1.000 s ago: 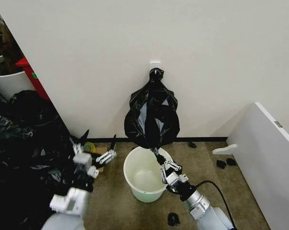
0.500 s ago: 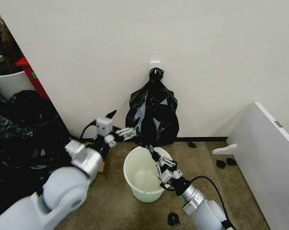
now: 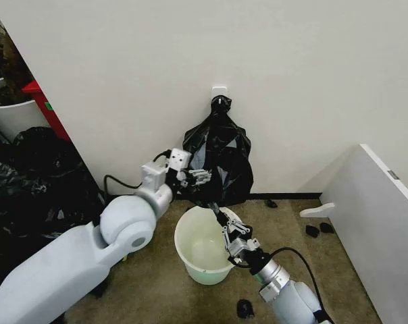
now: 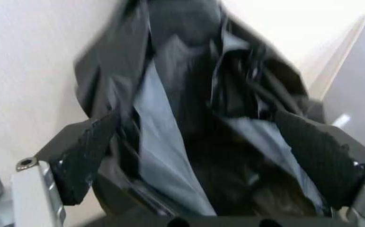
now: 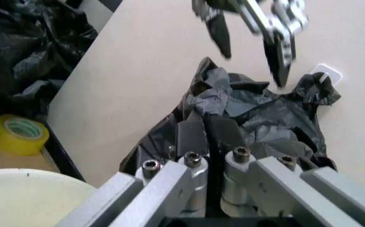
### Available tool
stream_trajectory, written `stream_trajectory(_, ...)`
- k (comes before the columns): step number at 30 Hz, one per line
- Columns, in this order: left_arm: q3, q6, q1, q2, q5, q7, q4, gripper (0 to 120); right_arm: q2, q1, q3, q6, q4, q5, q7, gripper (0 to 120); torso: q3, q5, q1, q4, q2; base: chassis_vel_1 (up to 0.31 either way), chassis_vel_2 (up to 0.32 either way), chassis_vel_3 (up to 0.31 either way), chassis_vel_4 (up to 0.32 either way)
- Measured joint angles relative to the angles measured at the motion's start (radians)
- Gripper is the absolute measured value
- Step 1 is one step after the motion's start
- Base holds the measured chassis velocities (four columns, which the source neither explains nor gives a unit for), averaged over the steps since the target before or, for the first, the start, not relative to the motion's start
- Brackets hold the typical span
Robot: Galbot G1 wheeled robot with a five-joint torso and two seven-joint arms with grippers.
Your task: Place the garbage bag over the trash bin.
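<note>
The right gripper [image 3: 222,221] is clamped on the lowest fold of the garbage bag [image 3: 216,165], just above the far rim of the trash bin [image 3: 202,244]; in the right wrist view its fingers [image 5: 191,137] are seen pressed together with a thin black strip of plastic between them. The left gripper [image 3: 198,177] is just in front of the bag, not yet touching it, its fingers [image 4: 81,156] spread apart with the glossy black folds seen beyond them. The bag is hung from a white hook [image 3: 219,91] on the far wall [image 3: 292,81], with its bottom edge drawn down to the bin. The white bin is set upright on the floor [image 3: 292,226], just in front of the wall. A roll of yellow tape [image 5: 19,135] is seen to the left of the bin, and a heap of black sacks [image 3: 35,196] is piled at the far left.
</note>
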Motion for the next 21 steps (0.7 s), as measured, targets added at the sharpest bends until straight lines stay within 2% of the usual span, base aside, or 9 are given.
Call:
stream_trajectory(3,0.055,0.064,-0.073,-0.024,-0.044,-0.042,0.026,94,0.004,-0.003,0.007,0.007,0.0,-0.004,0.0,0,0.0,0.0001,0.0,-0.0003,0.0,0.0,0.0,0.0,0.0)
stream_trajectory(5,0.066,0.079,-0.09,-0.032,-0.067,-0.058,0.032,93,0.005,-0.003,0.008,0.008,0.0,-0.004,0.0,0,0.0,0.0,0.0,-0.0003,0.0,0.0,0.0,0.0,0.0)
stream_trajectory(8,0.122,0.173,-0.177,-0.097,-0.247,-0.206,0.074,93,0.004,-0.004,0.009,0.009,-0.001,-0.004,0.0,0,0.0,0.0,0.0,-0.0003,0.0,0.0,0.0,0.0,0.0)
stream_trajectory(10,0.141,0.2,-0.199,-0.109,-0.267,-0.236,0.089,93,0.003,-0.006,0.01,0.01,-0.001,-0.003,0.002,0,0.0,0.0,0.0,-0.0004,0.0,0.0,0.0,0.0,0.0)
stream_trajectory(12,0.158,0.218,-0.212,-0.116,-0.266,-0.255,0.102,93,0.002,-0.007,0.012,0.014,-0.002,-0.003,0.004,0,0.0,0.0,0.0,-0.0004,0.0,0.0,0.0,0.0,0.0)
stream_trajectory(16,0.187,0.242,-0.234,-0.123,-0.194,-0.28,0.121,93,-0.004,-0.003,0.018,0.019,-0.007,0.001,0.007,0,0.0,-0.0001,0.0,-0.0002,0.0,0.0,0.0,0.0,0.0)
stream_trajectory(21,0.2,0.252,-0.246,-0.125,-0.193,-0.294,0.149,88,-0.004,0.003,0.012,0.017,-0.007,0.008,0.007,0,0.0,-0.0001,0.0,-0.0001,0.0,0.0,0.0,0.0,0.0)
